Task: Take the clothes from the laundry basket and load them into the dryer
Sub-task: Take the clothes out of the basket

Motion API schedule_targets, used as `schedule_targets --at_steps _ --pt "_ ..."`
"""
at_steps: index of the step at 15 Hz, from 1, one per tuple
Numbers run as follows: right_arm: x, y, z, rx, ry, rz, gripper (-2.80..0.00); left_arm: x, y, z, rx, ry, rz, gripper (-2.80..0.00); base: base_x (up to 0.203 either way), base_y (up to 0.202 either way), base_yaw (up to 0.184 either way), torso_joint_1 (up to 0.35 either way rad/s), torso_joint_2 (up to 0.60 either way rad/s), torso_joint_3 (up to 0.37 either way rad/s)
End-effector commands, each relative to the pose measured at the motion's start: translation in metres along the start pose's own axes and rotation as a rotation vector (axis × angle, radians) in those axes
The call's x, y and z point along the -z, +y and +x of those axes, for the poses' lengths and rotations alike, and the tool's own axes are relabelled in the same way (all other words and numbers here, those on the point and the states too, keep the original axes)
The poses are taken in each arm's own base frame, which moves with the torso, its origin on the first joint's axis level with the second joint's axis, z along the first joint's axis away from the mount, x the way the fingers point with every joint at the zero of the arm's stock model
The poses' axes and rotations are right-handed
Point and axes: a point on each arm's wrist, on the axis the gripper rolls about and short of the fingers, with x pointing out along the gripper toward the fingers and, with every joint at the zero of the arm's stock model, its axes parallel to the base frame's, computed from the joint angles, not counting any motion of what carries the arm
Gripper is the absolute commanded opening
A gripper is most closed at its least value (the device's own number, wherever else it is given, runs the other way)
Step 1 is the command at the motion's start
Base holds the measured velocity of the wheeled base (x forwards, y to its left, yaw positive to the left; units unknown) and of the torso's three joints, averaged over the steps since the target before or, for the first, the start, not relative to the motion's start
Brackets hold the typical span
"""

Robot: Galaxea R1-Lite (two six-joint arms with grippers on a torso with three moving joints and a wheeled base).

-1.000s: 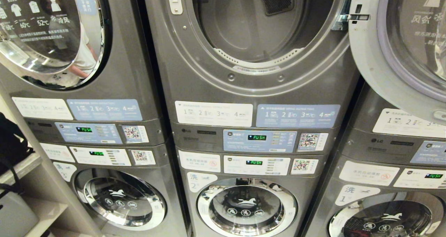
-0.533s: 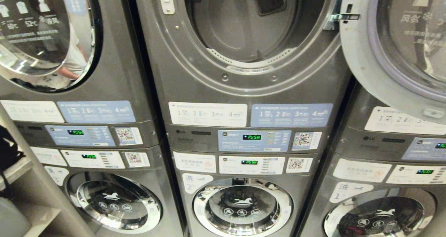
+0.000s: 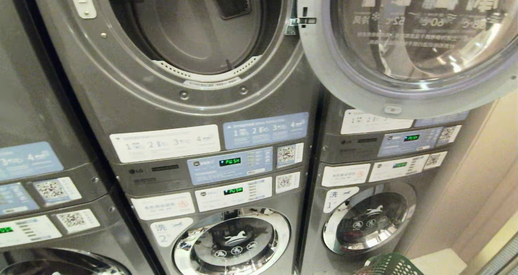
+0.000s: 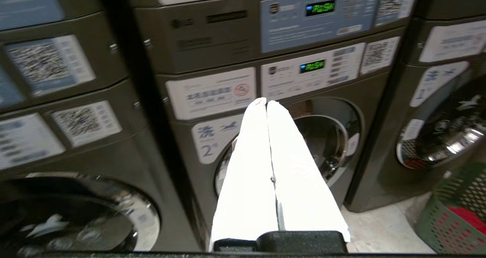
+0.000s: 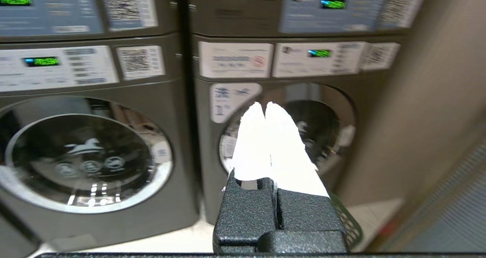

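Dryer (image 3: 190, 85) of the middle stack stands open: its round door (image 3: 404, 44) is swung fully to the right and hangs in front of the upper unit of the neighbouring stack. The drum (image 3: 194, 28) interior shows bare grey metal with a dark vent grille at the back. Below the opening, instruction labels and a control panel (image 3: 230, 163) with a lit green display are fitted; a closed front-load washer (image 3: 230, 240) sits underneath.

Laundry basket (image 3: 390, 265), green mesh, stands on the floor (image 4: 379, 227) at the foot of the right-hand stack; only its rim enters the head view. The left wrist view shows red fabric (image 4: 465, 218) inside it.

Left gripper (image 4: 267, 102) is level, facing the middle washer, white fingers pressed together, holding nothing. Right gripper (image 5: 264, 106) faces the right-hand washer, fingers likewise closed and empty. Neither arm appears in the head view.
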Motion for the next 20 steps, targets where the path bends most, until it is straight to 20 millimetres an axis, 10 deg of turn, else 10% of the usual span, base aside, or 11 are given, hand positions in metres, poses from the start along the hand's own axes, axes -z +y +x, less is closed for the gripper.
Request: schedule_targets --at_steps 1,12,20 --pt "0.0001 0.0000 -0.0001 0.001 0.000 -0.001 -2.80 0.0001 0.0000 -0.0001 0.000 0.000 0.001 -2.80 0.001 0.007 -0.134 0.002 0.00 0.007" --pt "0.0001 -0.0004 -0.0001 0.016 0.000 -0.001 -2.80 0.0000 0.0003 -0.0001 -0.013 -0.001 -0.002 -2.80 0.000 -0.006 -0.006 0.001 0.00 0.000" --pt "0.0001 -0.0004 -0.0001 0.018 0.000 -0.001 -2.80 0.0000 0.0004 -0.0001 -0.017 -0.001 -0.016 -2.80 0.000 -0.184 0.005 0.000 0.00 0.004"
